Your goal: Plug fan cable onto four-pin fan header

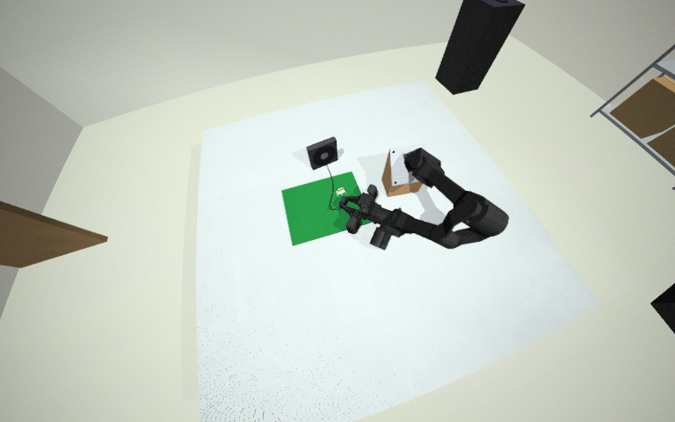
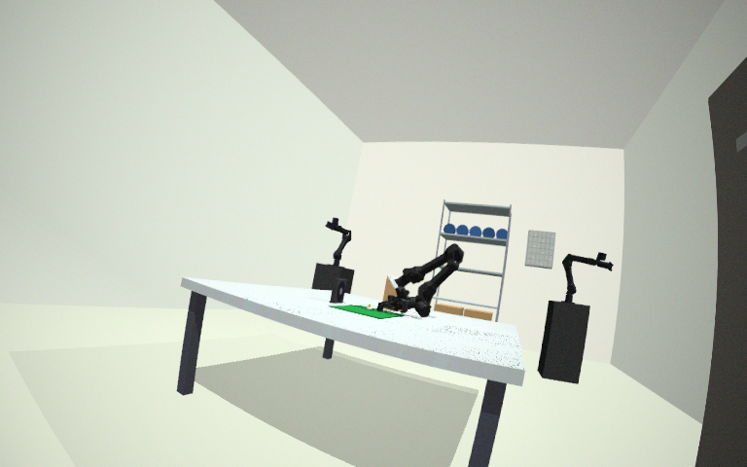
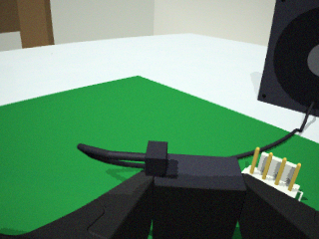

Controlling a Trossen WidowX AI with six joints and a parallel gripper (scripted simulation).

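My gripper (image 1: 342, 204) (image 2: 379, 306) (image 3: 195, 181) is shut on the dark fan plug (image 3: 199, 171), low over the green board (image 1: 308, 219) (image 2: 358, 311) (image 3: 100, 119). The plug spans the space between the fingertips, with a small block at its far left corner. The thin black cable (image 1: 332, 184) (image 3: 120, 156) bends left of the plug and runs behind it to the fan (image 1: 323, 153) (image 2: 338, 290) (image 3: 294, 65). The white four-pin header (image 1: 340, 191) (image 2: 370, 306) (image 3: 283, 185) is right of the plug in the wrist view, its gold pins bare. The right finger partly hides it. The plug's underside is hidden.
A wooden block with a white sloped face (image 1: 399, 171) stands beside the board, near the arm's upper joint. The fan stands upright on the white table (image 1: 279, 308) (image 2: 264, 303) beyond the board. Two other arms on black pedestals (image 2: 564, 341) (image 2: 325, 276) stand away from the table.
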